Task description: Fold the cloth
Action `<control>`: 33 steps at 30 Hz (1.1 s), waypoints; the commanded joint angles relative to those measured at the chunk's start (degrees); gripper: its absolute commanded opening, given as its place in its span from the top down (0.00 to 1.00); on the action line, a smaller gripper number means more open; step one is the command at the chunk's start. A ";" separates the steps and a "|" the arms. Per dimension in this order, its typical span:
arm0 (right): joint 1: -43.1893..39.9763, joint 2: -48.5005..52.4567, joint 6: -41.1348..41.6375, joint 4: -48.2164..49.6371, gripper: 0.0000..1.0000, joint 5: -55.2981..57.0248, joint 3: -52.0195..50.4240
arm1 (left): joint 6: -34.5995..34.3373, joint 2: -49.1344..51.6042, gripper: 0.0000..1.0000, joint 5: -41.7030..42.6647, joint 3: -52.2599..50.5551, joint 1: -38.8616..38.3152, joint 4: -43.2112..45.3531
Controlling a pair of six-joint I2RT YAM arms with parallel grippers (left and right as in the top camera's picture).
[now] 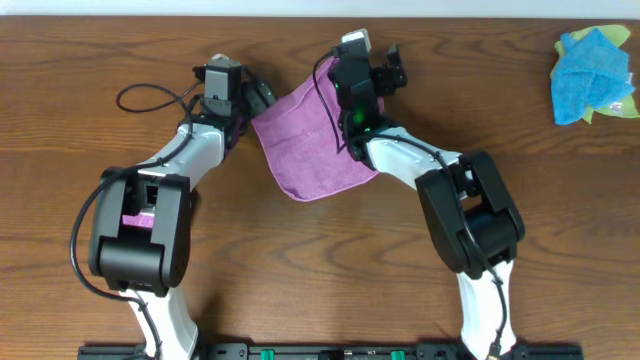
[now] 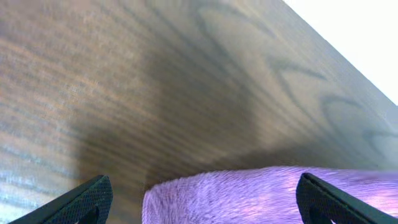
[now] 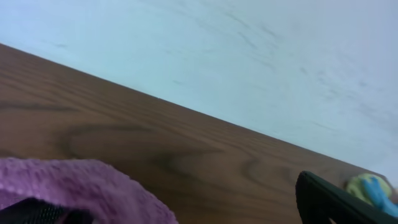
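Observation:
The purple cloth (image 1: 312, 140) lies partly on the wooden table, turned like a diamond. My left gripper (image 1: 258, 98) is at its left corner. In the left wrist view the jaws (image 2: 202, 200) are wide open and the cloth's edge (image 2: 261, 190) lies between them, apart from both fingers. My right gripper (image 1: 375, 75) is at the cloth's far right corner. In the right wrist view its jaws (image 3: 180, 210) are open, and a fold of the cloth (image 3: 81, 186) covers the left finger. The right finger is apart from the cloth.
A bright blue cloth (image 1: 590, 62) on a yellow-green one lies at the table's far right corner, also showing in the right wrist view (image 3: 373, 186). A black cable (image 1: 150, 97) loops left of the left arm. The table's far edge is close behind both grippers.

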 commanded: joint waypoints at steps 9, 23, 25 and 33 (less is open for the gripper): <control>1.14 0.35 -1.33 -4.79 0.01 4.55 0.02 | 2.54 -1.92 0.05 -1.09 2.67 0.52 -2.69; 1.57 0.35 -1.62 -7.93 0.01 10.29 0.02 | 2.64 -3.67 0.04 -1.60 2.67 0.59 -3.21; 2.62 0.00 -1.84 -7.06 0.01 14.40 0.02 | 3.65 -4.35 0.04 -1.66 2.67 0.61 -4.00; 7.48 -7.48 2.23 -17.22 0.01 21.90 0.02 | 4.20 -10.71 0.05 -0.39 2.67 0.50 -13.07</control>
